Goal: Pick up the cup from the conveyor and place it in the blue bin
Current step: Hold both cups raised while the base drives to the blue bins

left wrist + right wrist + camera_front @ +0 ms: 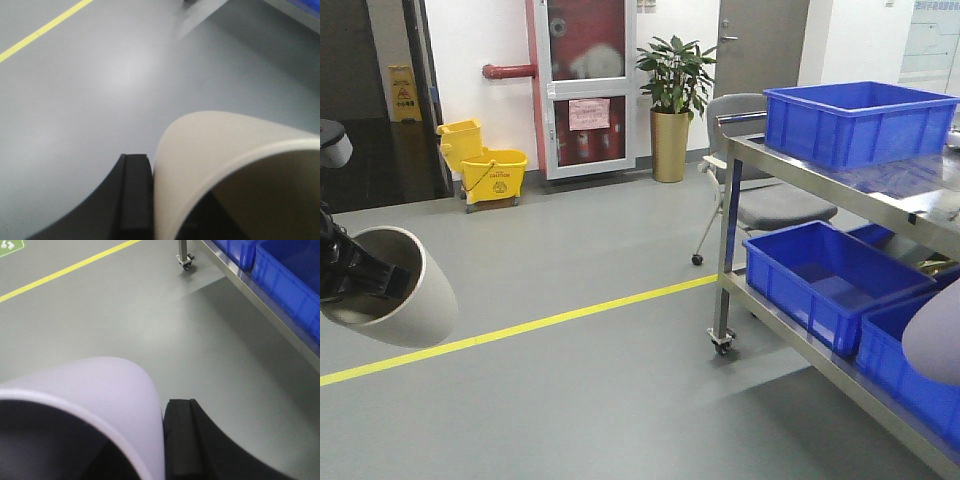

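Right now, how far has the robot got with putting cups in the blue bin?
Grabbing looks done: the left gripper clamps a cream cup, the right gripper a lavender cup, both over the floor. To do: carrying them to the blue bin on the steel cart and dropping them in.

A smooth grey floor (pixel 620 400) carries a yellow line (pixel 520 327) running diagonally. Against the white wall (pixel 470 40) stand a yellow mop bucket (pixel 492 172), a red-framed door (pixel 582 85) and a potted plant (pixel 674 85). A grey chair (pixel 780 208) sits behind a wheeled steel rack (pixel 860 195).
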Tool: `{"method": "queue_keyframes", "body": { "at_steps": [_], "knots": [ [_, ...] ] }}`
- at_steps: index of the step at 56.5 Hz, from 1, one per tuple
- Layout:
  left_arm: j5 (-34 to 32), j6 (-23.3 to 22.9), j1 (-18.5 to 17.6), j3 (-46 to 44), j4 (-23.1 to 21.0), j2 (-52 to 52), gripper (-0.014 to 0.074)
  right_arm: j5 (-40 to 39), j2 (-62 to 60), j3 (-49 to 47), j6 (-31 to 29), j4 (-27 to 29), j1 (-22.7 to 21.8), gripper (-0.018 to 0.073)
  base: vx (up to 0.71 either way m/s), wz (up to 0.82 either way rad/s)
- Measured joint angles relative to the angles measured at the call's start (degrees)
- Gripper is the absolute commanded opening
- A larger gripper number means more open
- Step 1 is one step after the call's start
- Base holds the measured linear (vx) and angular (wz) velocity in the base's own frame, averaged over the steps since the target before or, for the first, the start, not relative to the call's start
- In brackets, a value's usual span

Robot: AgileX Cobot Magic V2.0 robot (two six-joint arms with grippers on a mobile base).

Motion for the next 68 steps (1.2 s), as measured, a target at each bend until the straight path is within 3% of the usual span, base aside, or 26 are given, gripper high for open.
{"method": "queue_keyframes", "body": {
  "at_steps": [24,68],
  "knots": [
    [0.17,0.00,0.00,0.00,0.22,-0.05,0.0001,-0.12,0.12,0.00,0.00,0.18,0.00,-0.0009,0.51,-0.23],
    [0.17,0.00,0.00,0.00,0.16,0.00,0.0001,-0.05,0.12,0.00,0.00,0.14,0.00,-0.0009,0.36,-0.67]
  ]
}}
